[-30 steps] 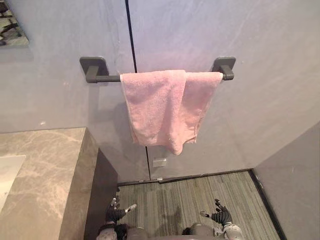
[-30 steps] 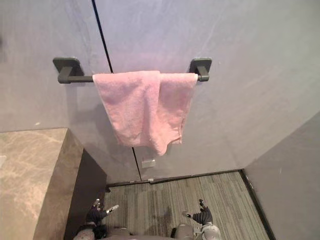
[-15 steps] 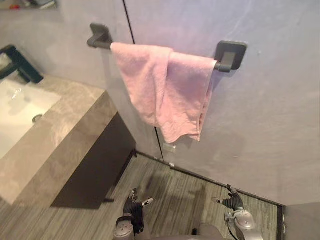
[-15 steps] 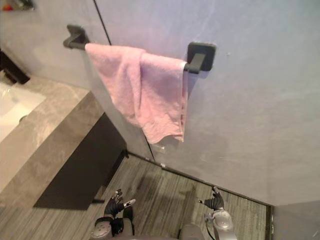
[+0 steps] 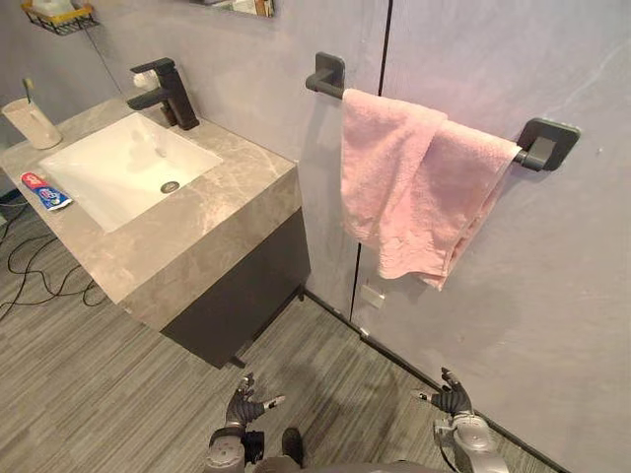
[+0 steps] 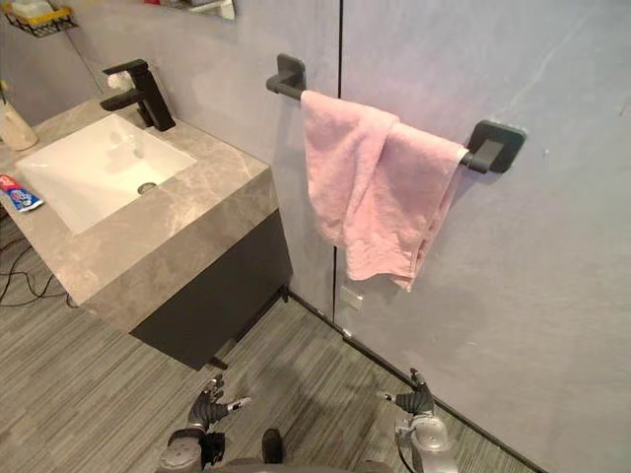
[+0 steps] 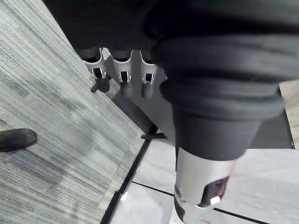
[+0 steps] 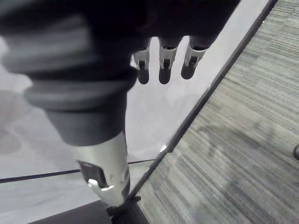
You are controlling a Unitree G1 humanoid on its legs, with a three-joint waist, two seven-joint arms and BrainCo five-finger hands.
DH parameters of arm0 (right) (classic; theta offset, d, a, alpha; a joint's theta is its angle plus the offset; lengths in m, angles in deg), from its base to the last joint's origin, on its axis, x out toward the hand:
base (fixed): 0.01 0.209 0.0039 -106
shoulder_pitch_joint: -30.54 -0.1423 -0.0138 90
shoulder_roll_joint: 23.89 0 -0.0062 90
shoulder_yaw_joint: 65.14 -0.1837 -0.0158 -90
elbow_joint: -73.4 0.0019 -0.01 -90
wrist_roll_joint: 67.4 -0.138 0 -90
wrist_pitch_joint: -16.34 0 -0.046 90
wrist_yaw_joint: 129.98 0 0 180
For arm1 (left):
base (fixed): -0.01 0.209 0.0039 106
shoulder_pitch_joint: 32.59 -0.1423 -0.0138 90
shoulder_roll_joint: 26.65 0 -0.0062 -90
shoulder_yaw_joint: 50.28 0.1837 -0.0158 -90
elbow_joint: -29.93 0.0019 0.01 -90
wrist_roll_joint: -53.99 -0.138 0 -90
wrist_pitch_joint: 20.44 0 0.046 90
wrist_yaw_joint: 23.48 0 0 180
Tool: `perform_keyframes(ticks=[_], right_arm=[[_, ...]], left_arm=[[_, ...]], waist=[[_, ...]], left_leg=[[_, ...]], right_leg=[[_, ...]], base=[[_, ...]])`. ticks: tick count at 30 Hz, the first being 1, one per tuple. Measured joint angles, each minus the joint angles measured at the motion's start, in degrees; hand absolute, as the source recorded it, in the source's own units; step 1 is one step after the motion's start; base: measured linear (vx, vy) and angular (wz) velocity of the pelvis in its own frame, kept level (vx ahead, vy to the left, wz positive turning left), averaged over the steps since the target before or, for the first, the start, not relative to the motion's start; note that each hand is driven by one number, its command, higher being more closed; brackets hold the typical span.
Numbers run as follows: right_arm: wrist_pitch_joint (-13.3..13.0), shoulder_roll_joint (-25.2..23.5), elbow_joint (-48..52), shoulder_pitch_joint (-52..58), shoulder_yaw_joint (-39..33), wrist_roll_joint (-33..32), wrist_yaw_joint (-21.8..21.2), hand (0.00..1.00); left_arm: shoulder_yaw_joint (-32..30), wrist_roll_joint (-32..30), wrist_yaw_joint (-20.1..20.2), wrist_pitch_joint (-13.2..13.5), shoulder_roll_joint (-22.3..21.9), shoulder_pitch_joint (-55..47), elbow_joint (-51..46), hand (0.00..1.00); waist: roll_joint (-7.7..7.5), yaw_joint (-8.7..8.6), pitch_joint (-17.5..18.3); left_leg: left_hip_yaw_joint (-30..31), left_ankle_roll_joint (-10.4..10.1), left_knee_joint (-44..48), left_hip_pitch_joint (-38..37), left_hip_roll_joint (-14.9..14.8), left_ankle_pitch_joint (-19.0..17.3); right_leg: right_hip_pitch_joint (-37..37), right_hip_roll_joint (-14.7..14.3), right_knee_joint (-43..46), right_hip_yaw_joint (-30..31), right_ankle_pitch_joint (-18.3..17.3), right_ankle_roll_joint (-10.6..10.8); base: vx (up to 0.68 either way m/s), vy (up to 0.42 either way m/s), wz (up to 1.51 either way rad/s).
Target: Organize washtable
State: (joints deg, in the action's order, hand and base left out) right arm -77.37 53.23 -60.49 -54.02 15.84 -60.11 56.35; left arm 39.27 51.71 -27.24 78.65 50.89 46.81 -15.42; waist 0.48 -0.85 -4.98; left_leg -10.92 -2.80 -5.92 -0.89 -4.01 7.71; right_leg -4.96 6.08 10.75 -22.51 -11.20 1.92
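Observation:
A marble washtable (image 5: 212, 222) with a white sink (image 5: 118, 168) and a black faucet (image 5: 166, 91) stands at the left. On its far left rim lie a toothpaste tube (image 5: 44, 190) and a pale cup (image 5: 30, 122). A pink towel (image 5: 409, 187) hangs over a dark bar (image 5: 537, 148) on the grey wall. My left hand (image 5: 242, 404) and right hand (image 5: 452, 399) hang low over the floor, both open and holding nothing; their straight fingers (image 7: 122, 74) (image 8: 161, 65) show in the wrist views.
A yellow wire shelf (image 5: 61, 16) is fixed to the wall above the cup. Black cables (image 5: 25, 271) trail on the striped grey floor (image 5: 99, 394) left of the dark cabinet (image 5: 242, 296). A wall outlet (image 5: 371, 294) sits low under the towel.
The camera has swung left, so the washtable, sink and faucet have come fully into view and the towel bar sits further right. Both hands stay low and open.

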Motion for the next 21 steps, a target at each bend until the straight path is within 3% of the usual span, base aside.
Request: perform_keyframes(ticks=[7, 14, 17, 21], right_arm=[[0.1, -0.5, -2.5, 2.7, 0.5, 0.0, 0.0, 0.0], [0.1, -0.7, -2.5, 3.6, 0.6, 0.1, 0.0, 0.0], [0.0, -0.8, -2.5, 2.9, 0.6, 0.1, 0.0, 0.0], [0.1, -0.4, -1.9, -1.1, 0.8, 0.0, 0.2, 0.0]], left_arm=[[0.0, -0.6, 0.0, -0.1, 0.0, -1.6, 2.7, 0.0], [-0.2, -0.6, 0.0, 0.2, 0.0, -1.6, 3.1, 0.0], [-0.3, -0.6, 0.0, 0.3, 0.0, -1.5, 3.0, 0.0], [-1.4, -0.5, 0.0, 0.1, -0.2, 0.5, 0.7, 0.0]], waist=[[0.72, -0.13, 0.2], [0.36, -0.13, 0.0], [0.26, 0.13, 0.0], [-0.22, 0.43, -3.7]], left_leg=[[1.4, 0.0, 0.0, 0.1, 0.0, 0.0], [2.3, 0.2, 0.0, 0.3, 0.2, 0.3], [4.2, 0.0, 0.5, 4.2, 0.4, 1.7], [4.9, 1.3, 9.1, 14.0, -0.1, 5.1]], right_leg=[[-0.2, -0.9, -0.9, 0.8, -0.4, 0.0], [-0.7, -1.1, -1.4, 0.4, -0.1, 0.3], [1.5, -1.3, -0.5, -1.5, 0.1, -0.1], [7.7, -1.4, 3.8, -2.5, 0.2, -2.0]], base=[[-0.11, 0.029, 0.06], [0.02, -0.011, 0.07], [0.05, -0.048, 0.37], [-0.05, -0.034, 0.65]])
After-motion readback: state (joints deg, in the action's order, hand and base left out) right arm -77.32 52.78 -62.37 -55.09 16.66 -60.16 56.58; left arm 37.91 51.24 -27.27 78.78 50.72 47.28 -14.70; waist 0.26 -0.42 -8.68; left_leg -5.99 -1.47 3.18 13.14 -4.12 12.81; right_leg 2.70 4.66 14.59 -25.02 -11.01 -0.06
